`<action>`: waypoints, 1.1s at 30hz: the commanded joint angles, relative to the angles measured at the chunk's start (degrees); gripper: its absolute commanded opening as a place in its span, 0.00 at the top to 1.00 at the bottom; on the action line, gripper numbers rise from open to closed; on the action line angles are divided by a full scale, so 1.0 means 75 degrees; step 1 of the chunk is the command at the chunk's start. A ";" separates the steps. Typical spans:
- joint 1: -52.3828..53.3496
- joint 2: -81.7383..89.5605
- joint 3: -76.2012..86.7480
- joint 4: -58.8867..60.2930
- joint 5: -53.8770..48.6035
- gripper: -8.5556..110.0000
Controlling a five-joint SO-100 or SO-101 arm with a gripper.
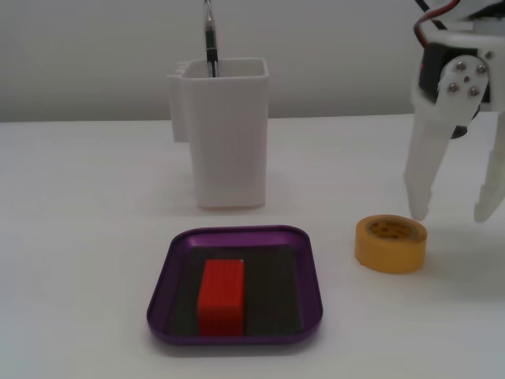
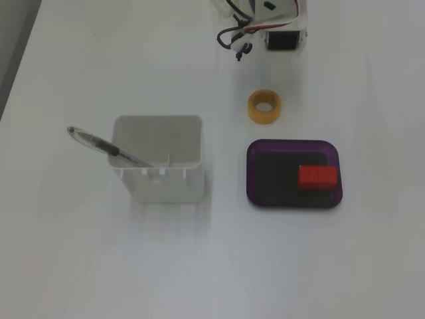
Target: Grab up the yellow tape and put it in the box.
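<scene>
yellow tape (image 1: 390, 244) sits flat on the desk's right side, just beside the box (image 1: 235, 235). Gripper (image 1: 451, 212) hangs behind it, fingers apart, holding nothing; I'd drop one finger into the core and pinch

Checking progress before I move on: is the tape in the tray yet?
No. In a fixed view the tape lies on the table right of the tray, which holds only a red block.
</scene>
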 commanded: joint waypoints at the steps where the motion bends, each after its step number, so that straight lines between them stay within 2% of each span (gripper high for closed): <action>1: -0.0012 0.0012 0.0117 -0.0410 -0.0035 0.80; 28: 0.0598 -0.0012 0.0633 -0.0926 -0.0469 0.81; 33: 0.0609 -0.0012 0.1137 -0.1582 -0.0480 0.81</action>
